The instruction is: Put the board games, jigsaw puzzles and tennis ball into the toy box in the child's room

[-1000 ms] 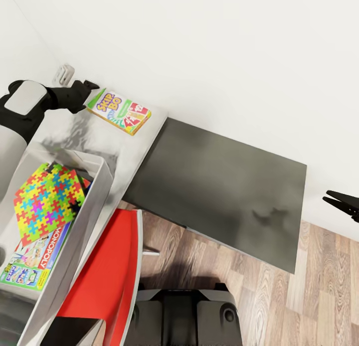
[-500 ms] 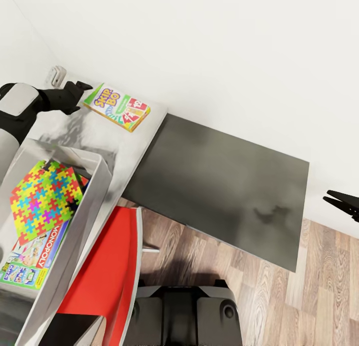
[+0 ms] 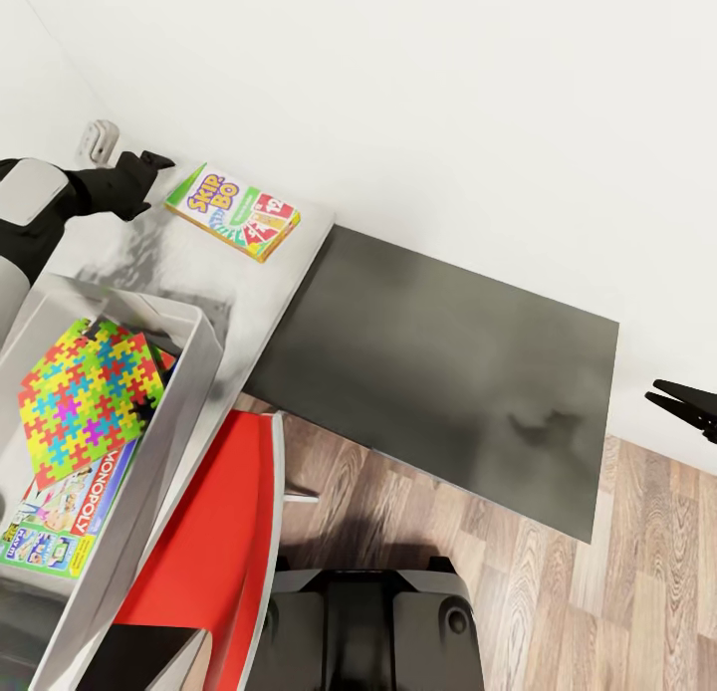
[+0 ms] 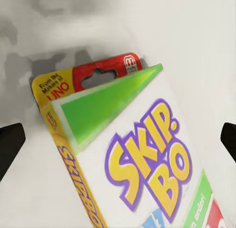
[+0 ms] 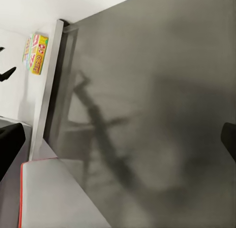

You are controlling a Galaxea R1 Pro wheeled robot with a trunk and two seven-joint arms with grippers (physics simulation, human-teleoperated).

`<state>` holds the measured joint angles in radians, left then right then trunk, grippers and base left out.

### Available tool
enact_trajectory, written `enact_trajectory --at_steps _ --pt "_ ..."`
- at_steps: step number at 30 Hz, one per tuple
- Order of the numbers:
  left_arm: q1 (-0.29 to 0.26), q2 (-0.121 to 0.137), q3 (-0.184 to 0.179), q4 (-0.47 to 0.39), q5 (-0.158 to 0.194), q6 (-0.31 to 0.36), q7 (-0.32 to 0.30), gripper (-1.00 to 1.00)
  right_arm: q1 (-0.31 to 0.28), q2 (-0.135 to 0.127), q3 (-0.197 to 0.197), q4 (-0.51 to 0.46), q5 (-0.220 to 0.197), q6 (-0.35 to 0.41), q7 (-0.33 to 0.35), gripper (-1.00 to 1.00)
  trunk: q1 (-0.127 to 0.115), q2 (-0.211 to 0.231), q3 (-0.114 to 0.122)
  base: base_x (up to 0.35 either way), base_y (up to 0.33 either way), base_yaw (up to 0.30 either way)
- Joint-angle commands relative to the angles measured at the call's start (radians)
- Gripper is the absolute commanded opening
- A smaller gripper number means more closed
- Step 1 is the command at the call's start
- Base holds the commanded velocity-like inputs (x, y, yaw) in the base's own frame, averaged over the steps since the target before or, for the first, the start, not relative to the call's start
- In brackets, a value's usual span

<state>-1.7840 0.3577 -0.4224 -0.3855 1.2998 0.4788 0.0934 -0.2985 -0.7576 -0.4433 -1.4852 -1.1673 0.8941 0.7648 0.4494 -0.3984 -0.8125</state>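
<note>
The Skip-Bo board game (image 3: 234, 211) lies flat on the pale table (image 3: 189, 268) near the wall. My left gripper (image 3: 149, 161) hovers just off its left end, open; in the left wrist view the box (image 4: 142, 164) sits between and beyond the two spread fingertips (image 4: 10, 146). The grey toy box (image 3: 199, 347) stands at the left and holds a colourful jigsaw puzzle (image 3: 85, 402) lying on a Monopoly game (image 3: 90, 492). My right gripper (image 3: 659, 392) hangs open and empty at the far right, beyond the dark table. The tennis ball is out of view.
A dark tabletop (image 3: 448, 372) adjoins the pale table on the right. A red chair (image 3: 214, 552) stands against the toy box's side, above wooden floor (image 3: 647, 572). My left wrist camera sits behind the left gripper. My base (image 3: 368, 621) is at the bottom.
My left gripper has drawn back to the left, from over the Skip-Bo box's end to just off it. The view shifted slightly. The right arm has not moved.
</note>
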Motion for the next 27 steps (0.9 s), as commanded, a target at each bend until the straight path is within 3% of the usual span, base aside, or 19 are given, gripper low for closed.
enact_trajectory --at_steps 1,27 --pt "-0.001 0.001 -0.006 -0.002 0.011 -0.009 0.008 1.0 -0.001 0.0 0.0 0.0 0.0 0.005 0.002 1.0 0.001 -0.002 -0.001 0.0 0.0 0.0" --pt "-0.005 0.004 -0.006 -0.003 0.01 -0.051 -0.002 1.0 -0.001 0.0 0.0 0.0 -0.001 0.005 0.002 1.0 0.001 -0.002 -0.015 0.0 0.0 0.0"
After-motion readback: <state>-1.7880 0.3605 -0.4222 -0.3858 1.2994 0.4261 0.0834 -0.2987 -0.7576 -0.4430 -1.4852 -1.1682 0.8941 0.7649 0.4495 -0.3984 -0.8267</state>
